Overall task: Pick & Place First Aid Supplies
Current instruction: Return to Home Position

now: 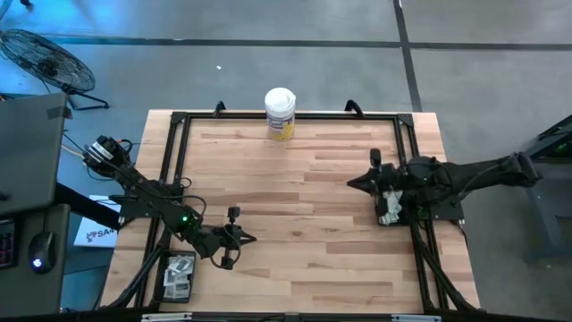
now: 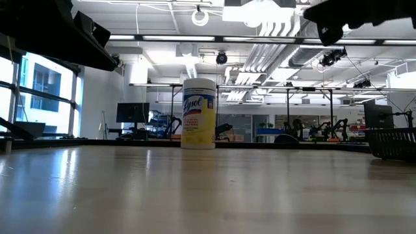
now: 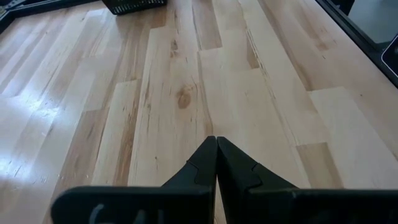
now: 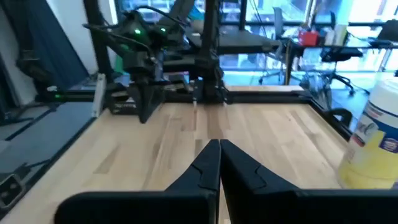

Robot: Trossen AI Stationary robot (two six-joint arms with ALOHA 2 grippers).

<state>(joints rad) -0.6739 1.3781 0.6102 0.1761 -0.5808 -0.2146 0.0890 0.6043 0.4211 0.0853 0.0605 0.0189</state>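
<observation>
The left gripper (image 1: 249,238) is held over the near left part of the wooden table (image 1: 304,259), and its two dark fingers (image 3: 200,163) are pressed together with nothing between them, as is seen in the left wrist view. The right gripper (image 1: 352,183) is held over the right side of the table, pointing toward the middle, and its fingers (image 4: 205,163) are also pressed together and nothing is pinched. The first aid supplies are found in two places. Some pale flat packets (image 1: 180,271) are laid in the left black bin (image 1: 166,284) at the near left corner, just beside the left arm. Other white packets (image 1: 390,208) are seen in the right black bin (image 1: 382,220) at the right edge, partly hidden under the right arm. How many packets are in each bin cannot be told. No packet is seen on the bare boards between the two grippers. A white canister (image 1: 280,113) with a yellow label is standing upright at the far edge of the table, well apart from both grippers. The table is bordered by a black frame (image 1: 176,143).
</observation>
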